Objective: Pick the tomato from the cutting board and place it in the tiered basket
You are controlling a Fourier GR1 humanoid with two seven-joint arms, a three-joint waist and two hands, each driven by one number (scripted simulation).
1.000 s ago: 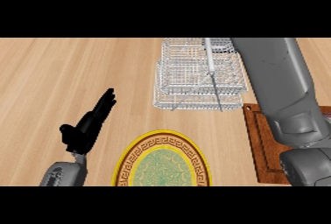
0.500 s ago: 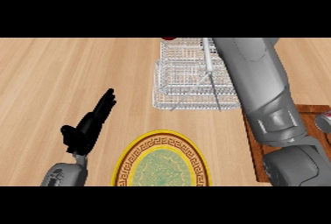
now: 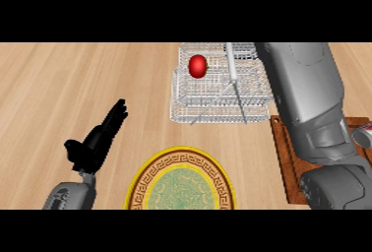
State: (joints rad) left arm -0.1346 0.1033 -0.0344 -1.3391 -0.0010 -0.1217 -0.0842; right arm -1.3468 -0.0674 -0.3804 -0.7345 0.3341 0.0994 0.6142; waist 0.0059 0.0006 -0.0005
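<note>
The red tomato shows inside the top tier of the wire tiered basket at the counter's far middle, with no hand on it. My right forearm rises from the lower right past the basket's right side and runs out of the view's top, so the right hand is hidden. It crosses the wooden cutting board at the right, which carries no tomato where it is visible. My left hand rests open at the lower left, fingers straight and pointing up.
A round plate with a yellow patterned rim and green centre lies at the near middle. A small red and white object peeks in at the right edge by the board. Bare wooden counter stretches to the left.
The tomato now shows in the basket's top tier, where none was visible a second ago. My right forearm swung left over the basket, then back slightly right. The left hand has not moved.
</note>
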